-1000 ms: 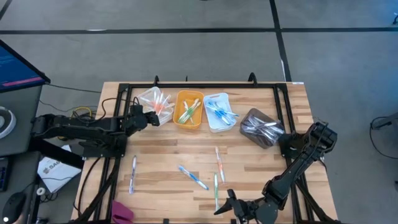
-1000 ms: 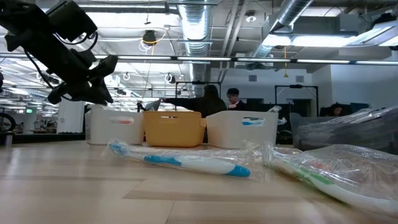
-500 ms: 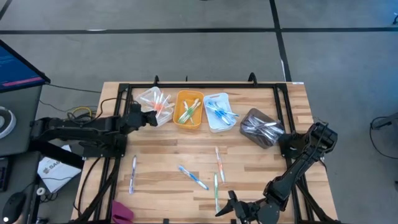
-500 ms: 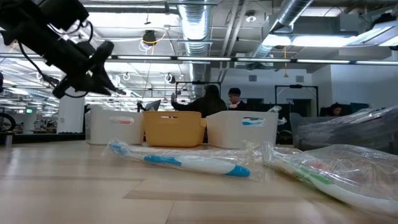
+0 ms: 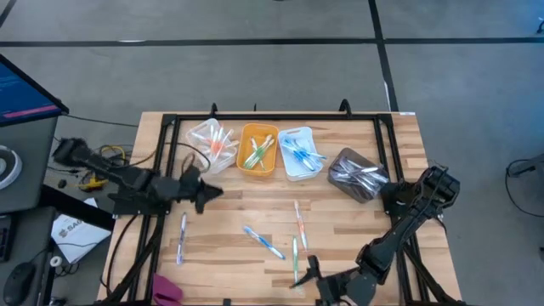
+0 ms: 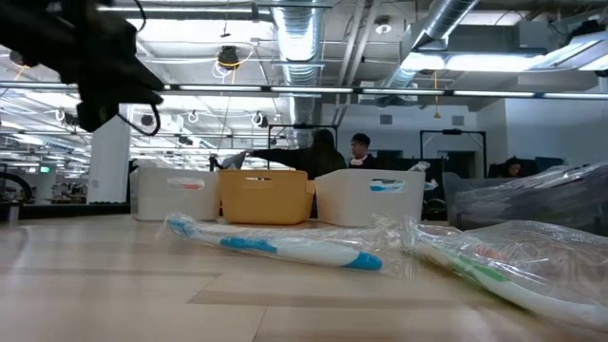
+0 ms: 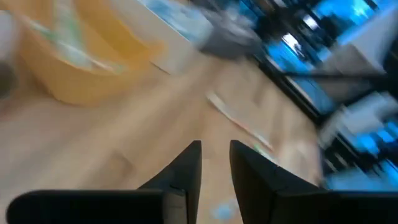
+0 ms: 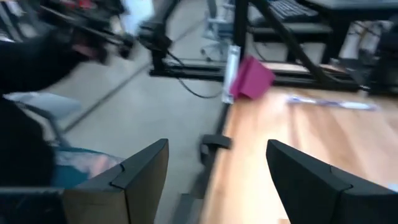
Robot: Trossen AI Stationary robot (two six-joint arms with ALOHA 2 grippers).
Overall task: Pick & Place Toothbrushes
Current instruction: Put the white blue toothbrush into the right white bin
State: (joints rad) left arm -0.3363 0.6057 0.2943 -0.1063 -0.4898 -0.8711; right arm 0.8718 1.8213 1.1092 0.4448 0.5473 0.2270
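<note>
In the high view, the left end effector [image 5: 206,193] is seen withdrawn from the clear bin [image 5: 212,139] toward the loose toothbrushes [image 5: 280,240] on the tabletop [image 5: 246,204], suggesting another pick. In the left wrist view, its fingers [image 7: 186,171] are held narrow and empty. In the right wrist view, the right end effector [image 8: 214,177] is spread wide, idle at the front edge.

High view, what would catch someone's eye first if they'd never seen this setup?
Probably the row of bins at the table's far edge: a clear bin, an orange bin and a white bin, each holding toothbrushes. Next, the loose toothbrushes scattered on the bare wood nearer the front. The left gripper hovers just in front of the clear bin, holding nothing; the right gripper waits at the front edge.
</note>
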